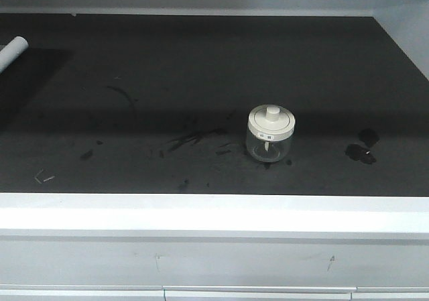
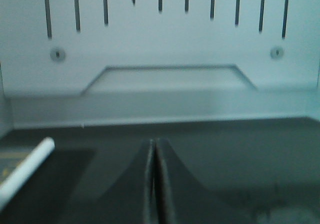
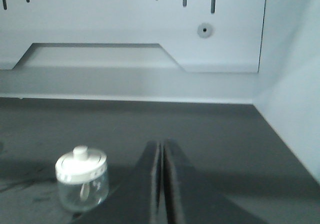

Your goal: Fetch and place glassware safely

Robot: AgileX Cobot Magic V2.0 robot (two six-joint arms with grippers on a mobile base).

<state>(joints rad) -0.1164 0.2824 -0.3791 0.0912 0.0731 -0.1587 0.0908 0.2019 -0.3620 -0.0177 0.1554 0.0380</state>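
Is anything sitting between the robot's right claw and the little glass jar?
No. In the right wrist view, only bare dark worktop lies between the right gripper and the glass jar.

A: What lies underfoot in this enclosure?
B: A dark matte worktop [image 1: 201,66], scuffed and streaked near the centre of the front view, with a black stain [image 1: 360,150] at right.
A: And around it?
B: A pale back wall [image 2: 160,44] with vertical slots [image 2: 105,4] along the top and a sunken trapezoid panel [image 2: 170,79]. A white side wall [image 3: 295,99] at right, a bright ledge [image 1: 214,214] across the bottom, a white tube [image 1: 13,51] at upper left
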